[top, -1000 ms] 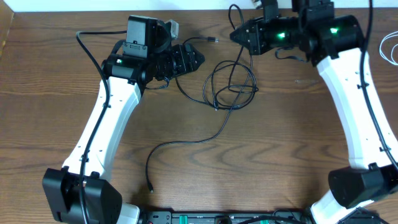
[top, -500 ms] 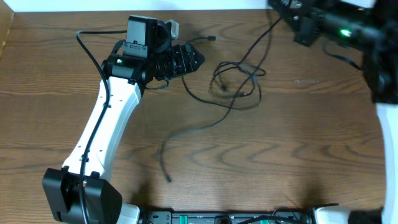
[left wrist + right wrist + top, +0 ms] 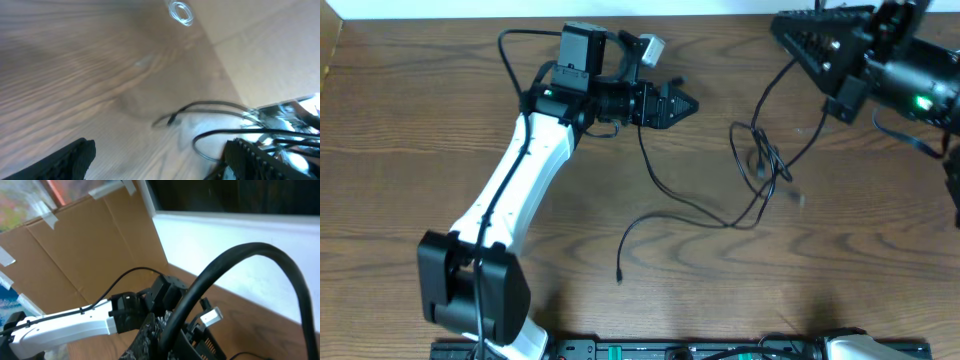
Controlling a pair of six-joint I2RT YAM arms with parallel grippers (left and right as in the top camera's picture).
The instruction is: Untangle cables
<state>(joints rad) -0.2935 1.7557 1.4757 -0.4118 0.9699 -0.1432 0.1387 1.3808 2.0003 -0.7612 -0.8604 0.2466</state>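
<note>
The left claw (image 3: 680, 102) stands spread and grips nothing, high above a strand of the cables (image 3: 760, 170). Their loose tail lies mid-worktop (image 3: 410, 150), with the knotted loops further right. One strand climbs to the raised right claw (image 3: 782, 25), which is pressed together and apparently pinching it. With the left end free, more pulling may only drag the whole bundle or cinch the knot tighter. Since a second ago the left claw has swung right and widened, and the tangle has been hauled rightward.

The right hand (image 3: 788, 32) is smearing into motion blur at the upper right, its arm (image 3: 920, 85) running off the frame's edge; the cables (image 3: 757, 160) are blurring mid-right too.
</note>
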